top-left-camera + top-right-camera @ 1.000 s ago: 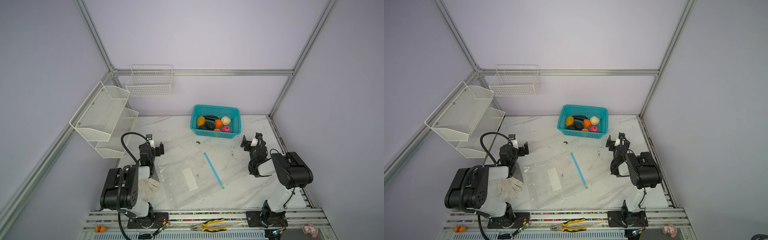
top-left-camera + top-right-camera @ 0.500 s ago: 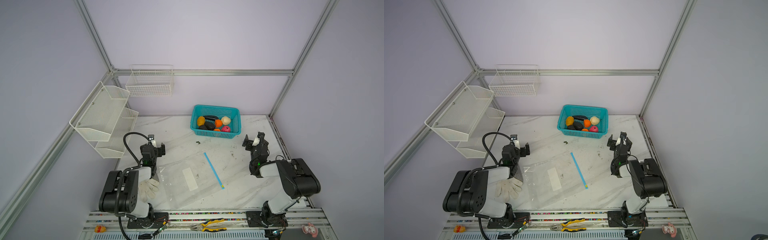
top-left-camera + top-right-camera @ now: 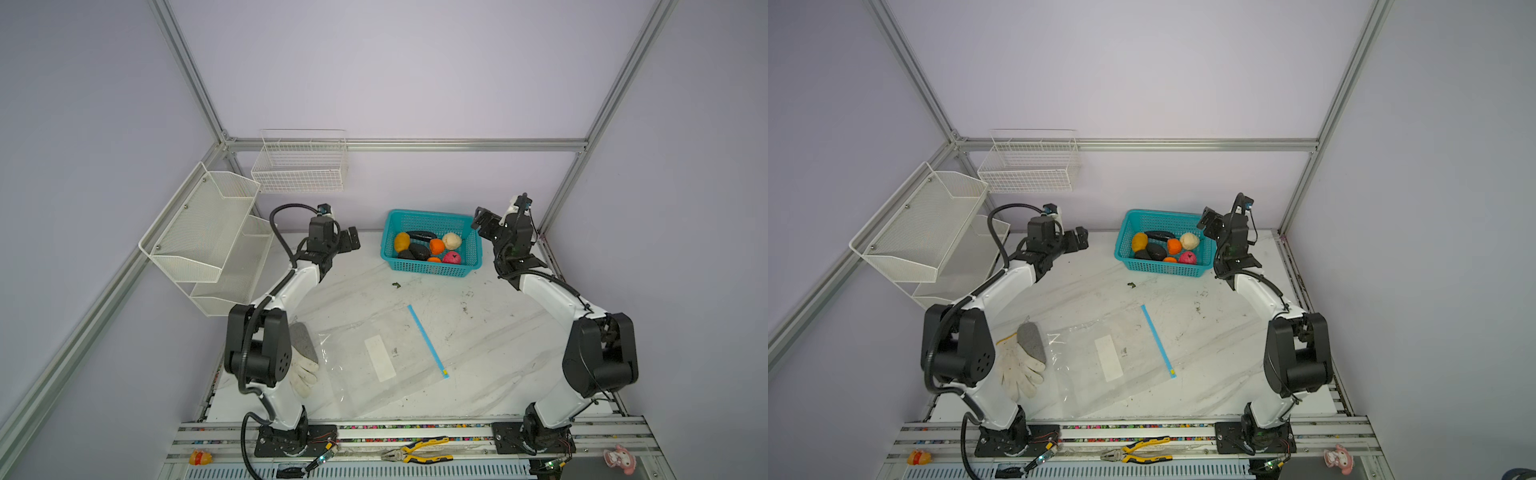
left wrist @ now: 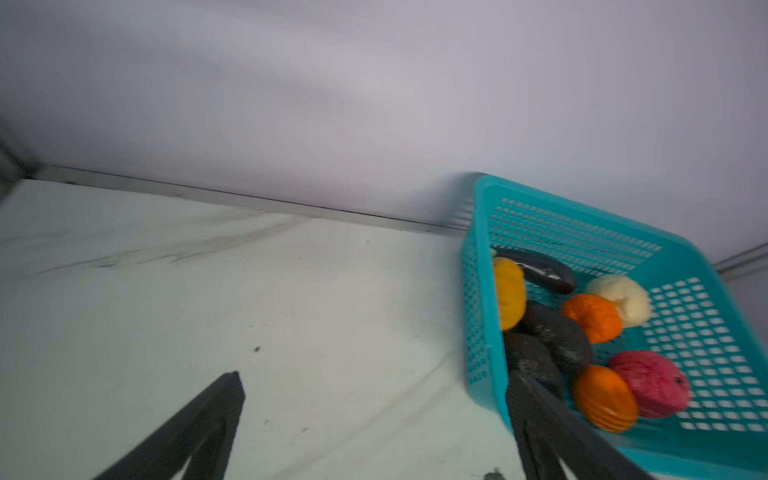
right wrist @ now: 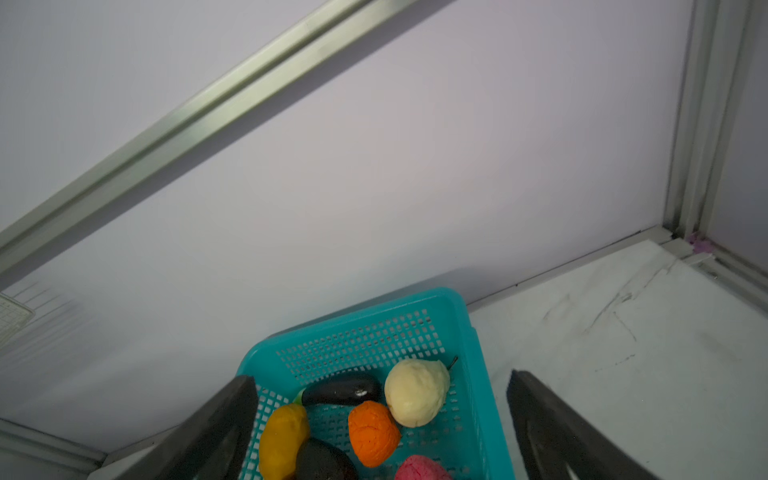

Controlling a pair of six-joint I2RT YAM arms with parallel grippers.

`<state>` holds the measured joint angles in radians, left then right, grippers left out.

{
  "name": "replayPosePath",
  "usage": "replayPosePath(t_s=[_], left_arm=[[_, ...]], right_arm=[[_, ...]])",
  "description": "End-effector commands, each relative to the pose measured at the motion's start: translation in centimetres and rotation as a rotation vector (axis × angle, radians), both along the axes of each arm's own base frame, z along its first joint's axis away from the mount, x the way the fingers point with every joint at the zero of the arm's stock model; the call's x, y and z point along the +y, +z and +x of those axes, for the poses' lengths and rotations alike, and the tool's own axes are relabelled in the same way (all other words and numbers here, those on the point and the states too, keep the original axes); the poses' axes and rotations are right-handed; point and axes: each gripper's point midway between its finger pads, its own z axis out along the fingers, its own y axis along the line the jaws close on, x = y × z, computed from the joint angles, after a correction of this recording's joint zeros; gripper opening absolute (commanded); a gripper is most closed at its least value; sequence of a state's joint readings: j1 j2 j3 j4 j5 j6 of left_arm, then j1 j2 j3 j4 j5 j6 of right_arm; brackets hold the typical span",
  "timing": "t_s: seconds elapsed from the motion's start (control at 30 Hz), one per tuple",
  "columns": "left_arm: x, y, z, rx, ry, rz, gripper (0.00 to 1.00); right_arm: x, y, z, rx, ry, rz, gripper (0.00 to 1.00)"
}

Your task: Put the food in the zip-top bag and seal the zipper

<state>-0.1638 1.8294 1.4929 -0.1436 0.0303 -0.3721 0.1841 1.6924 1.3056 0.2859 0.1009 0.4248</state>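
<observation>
The food (image 3: 428, 248) sits in a teal basket (image 3: 430, 271) just above the middle of both top views, close to the back wall. In the basket are a yellow-orange fruit (image 3: 401, 242), a long dark eggplant (image 3: 420, 235), a cream fruit (image 3: 451, 240), an orange fruit (image 3: 436, 246), a pink fruit (image 3: 451, 258) and a dark lump (image 3: 419, 251). The zip-top bag (image 3: 365, 386) lies flat on the white table (image 3: 498, 332), below the middle of the frame and well apart from the basket. It has a white label (image 3: 379, 358) on it, but any writing there is too small to read. The zipper (image 3: 427, 340) is the light-blue strip along the bag's right edge, with a small yellow-green slider tab (image 3: 445, 373) at its lower end. The left gripper (image 3: 348, 240) hangs in the air to the left of the basket, its jaws wide apart with nothing in them. The right gripper (image 3: 482, 221) hangs by the basket's upper right corner, also spread wide and empty. At the lower left, a white glove (image 3: 305, 370) lies just beside the bag.
</observation>
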Motion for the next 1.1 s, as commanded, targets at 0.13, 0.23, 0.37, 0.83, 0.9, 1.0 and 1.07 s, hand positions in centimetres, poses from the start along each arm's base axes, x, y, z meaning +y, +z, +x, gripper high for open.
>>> replayPosePath(t_s=[0.13,0.23,0.37,0.83,0.9,1.0,1.07], left_arm=[[-9.3,-0.5,3.4,0.136,-0.324,-0.287,1.00],[-10.5,-2.6,4.9,0.177,-0.344,-0.346,1.00],[-12.2,-4.0,6.6,0.228,-0.386,-0.456,1.00],[-18.8,-2.4,5.0,0.197,-0.562,-0.598,1.00],[-19.9,-1.9,4.0,0.194,-0.588,-0.588,1.00],[-21.5,-1.7,2.5,0.201,-0.617,-0.581,1.00],[-22.3,-1.8,1.6,0.208,-0.628,-0.576,1.00]], right_arm=[[-1.1,-9.5,2.7,0.333,0.124,0.139,0.97],[-1.6,-13.2,3.3,0.401,0.127,0.139,0.97],[-1.0,-17.3,4.3,0.467,0.159,0.141,0.90],[1.1,-14.4,5.4,0.371,0.265,0.233,0.82],[1.2,-13.8,5.3,0.363,0.270,0.232,0.82],[1.1,-12.7,4.6,0.351,0.270,0.229,0.81],[0.8,-12.1,4.0,0.345,0.256,0.215,0.81]])
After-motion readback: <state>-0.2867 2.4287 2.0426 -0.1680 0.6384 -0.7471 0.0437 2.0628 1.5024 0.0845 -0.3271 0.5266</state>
